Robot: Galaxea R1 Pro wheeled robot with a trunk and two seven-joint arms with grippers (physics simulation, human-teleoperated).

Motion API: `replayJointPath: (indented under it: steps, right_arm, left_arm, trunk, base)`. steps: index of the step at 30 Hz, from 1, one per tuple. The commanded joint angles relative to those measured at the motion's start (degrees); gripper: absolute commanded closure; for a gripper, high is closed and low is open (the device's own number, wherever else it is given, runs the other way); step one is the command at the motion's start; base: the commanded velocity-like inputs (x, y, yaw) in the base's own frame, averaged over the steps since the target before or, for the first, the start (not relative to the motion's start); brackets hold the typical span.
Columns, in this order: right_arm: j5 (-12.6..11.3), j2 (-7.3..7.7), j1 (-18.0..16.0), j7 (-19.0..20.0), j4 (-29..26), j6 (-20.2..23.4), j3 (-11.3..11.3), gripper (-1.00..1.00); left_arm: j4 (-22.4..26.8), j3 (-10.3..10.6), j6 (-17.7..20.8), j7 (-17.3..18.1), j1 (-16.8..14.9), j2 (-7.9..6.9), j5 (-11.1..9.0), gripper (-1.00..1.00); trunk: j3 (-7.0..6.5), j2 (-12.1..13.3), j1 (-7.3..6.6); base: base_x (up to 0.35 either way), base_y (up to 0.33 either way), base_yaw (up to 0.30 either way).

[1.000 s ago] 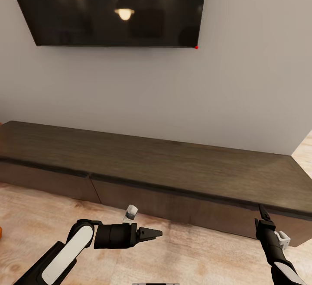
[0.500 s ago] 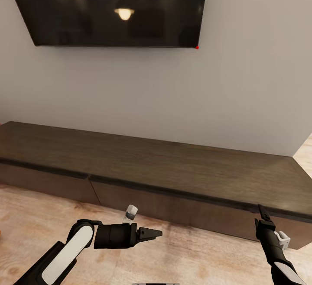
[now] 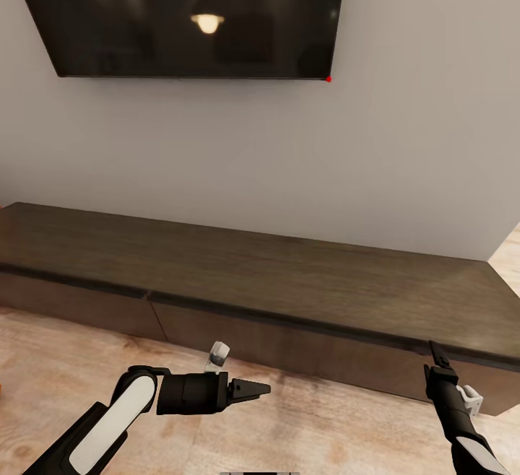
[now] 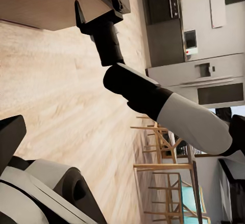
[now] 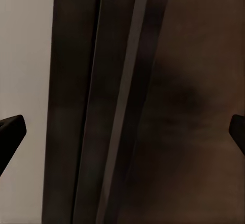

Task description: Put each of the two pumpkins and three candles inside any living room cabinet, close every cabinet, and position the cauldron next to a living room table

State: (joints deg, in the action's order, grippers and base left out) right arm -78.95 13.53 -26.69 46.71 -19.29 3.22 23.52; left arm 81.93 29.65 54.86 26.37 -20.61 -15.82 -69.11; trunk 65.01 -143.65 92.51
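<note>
**Two hands poised at a closed cabinet, view settled**

One long, low dark brown cabinet (image 3: pixel 289 280) runs along the wall under a mounted television (image 3: pixel 195 13). Its top is bare and its front panels look shut. A sliver of orange, likely a pumpkin, shows at the left edge; no candles or cauldron appear here.

The right hand (image 3: pixel 436 351) sits at the cabinet's upper front edge near its right end. The left wrist view shows that hand (image 4: pixel 97 8) with its two fingers spread apart, tips close to the dark lip. The right wrist view shows the cabinet (image 5: pixel 153 101) front close up between its own spread fingertips (image 5: pixel 10 132). The left hand (image 3: pixel 260 389) hovers above the wooden floor (image 3: pixel 72 367), pointing sideways; its fingers look narrow and hold nothing.

Compared with a second ago, the view has barely changed; the arms kept their pose. The robot seems parked, probably ready to pull a front panel open.
</note>
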Motion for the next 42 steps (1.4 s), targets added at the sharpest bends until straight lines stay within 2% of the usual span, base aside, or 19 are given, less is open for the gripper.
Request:
replayJointPath:
  steps: [1, 42]
  right_arm:
    - [-0.5, 0.01, 0.0, 0.1, 0.1, 0.4, -0.1, -1.0]
    - [-0.3, 0.09, 0.0, 0.0, 0.1, 0.5, -0.1, -1.0]
  left_arm:
    - [0.0, 0.1, 0.1, 0.3, 0.0, -0.11, 0.1, -1.0]
    - [0.0, 0.0, 0.1, 0.3, 0.0, -0.27, 0.1, -1.0]
  trunk:
    - [0.05, 0.0, -0.01]
    - [0.05, 0.0, -0.01]
  base:
    - [0.0, 0.0, 0.0]
    - [0.016, 0.0, 0.0]
